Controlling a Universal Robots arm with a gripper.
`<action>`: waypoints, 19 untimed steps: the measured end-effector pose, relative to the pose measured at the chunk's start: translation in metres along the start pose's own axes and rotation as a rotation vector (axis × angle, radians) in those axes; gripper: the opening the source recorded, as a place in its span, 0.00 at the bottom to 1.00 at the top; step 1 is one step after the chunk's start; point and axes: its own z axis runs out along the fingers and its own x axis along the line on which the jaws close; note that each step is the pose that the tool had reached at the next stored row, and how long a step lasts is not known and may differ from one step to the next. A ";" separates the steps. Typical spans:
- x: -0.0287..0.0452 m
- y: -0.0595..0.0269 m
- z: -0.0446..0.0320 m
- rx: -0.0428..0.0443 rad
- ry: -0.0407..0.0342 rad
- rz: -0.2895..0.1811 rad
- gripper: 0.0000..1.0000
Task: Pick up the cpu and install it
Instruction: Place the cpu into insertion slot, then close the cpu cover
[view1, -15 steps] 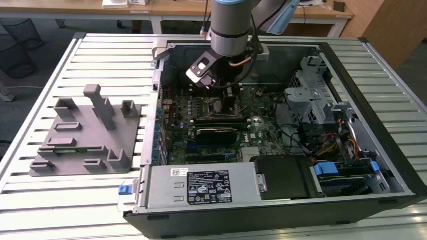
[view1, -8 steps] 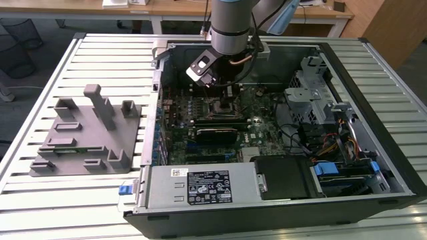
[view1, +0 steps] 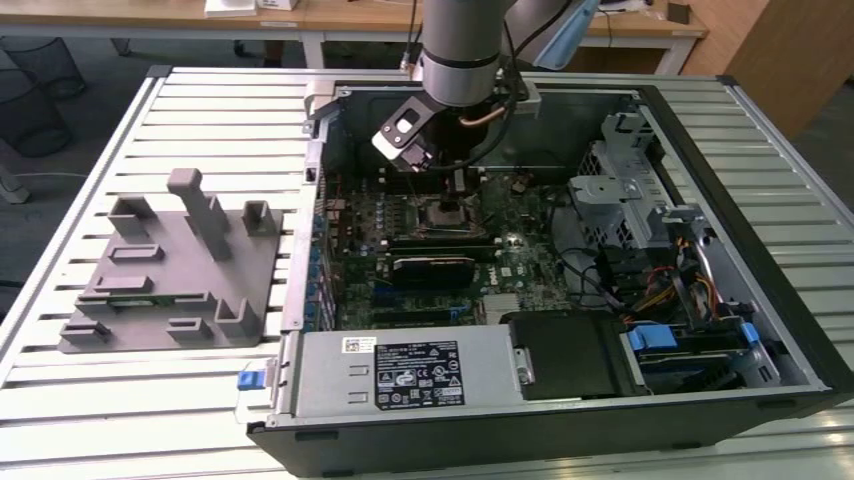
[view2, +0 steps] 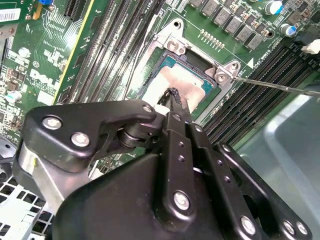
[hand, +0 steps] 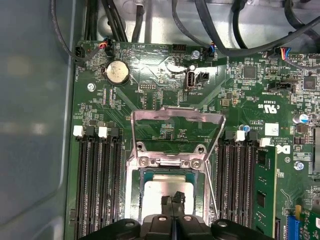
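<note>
Second wrist view: end effector (view2: 175, 96) fingers pressed together, nothing seen between them. Tips on or just above pale top of cpu (view2: 192, 84); contact not certain. Cpu lies flat in socket recess on motherboard (hand: 150, 95), square to frame, looks seated. Hold-down plate (hand: 175, 125) stands open beside socket, leaving recess reachable from above. Computer case (view1: 561, 440) lies on its side on bench (view1: 200, 110), so board faces up.

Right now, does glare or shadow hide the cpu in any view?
First wrist view: the cpu reflects pale on top, edges readable. Second wrist view: pinkish sheen on it, the gripper covering part. Exterior view: even light, the case interior dimmer.
</note>
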 end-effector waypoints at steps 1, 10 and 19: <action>0.0000 0.0000 -0.0003 0.0001 0.0000 0.000 0.11; -0.0001 0.0001 -0.0039 0.0000 0.0000 0.000 0.11; -0.0002 0.0002 -0.0077 0.0000 0.0000 0.000 0.11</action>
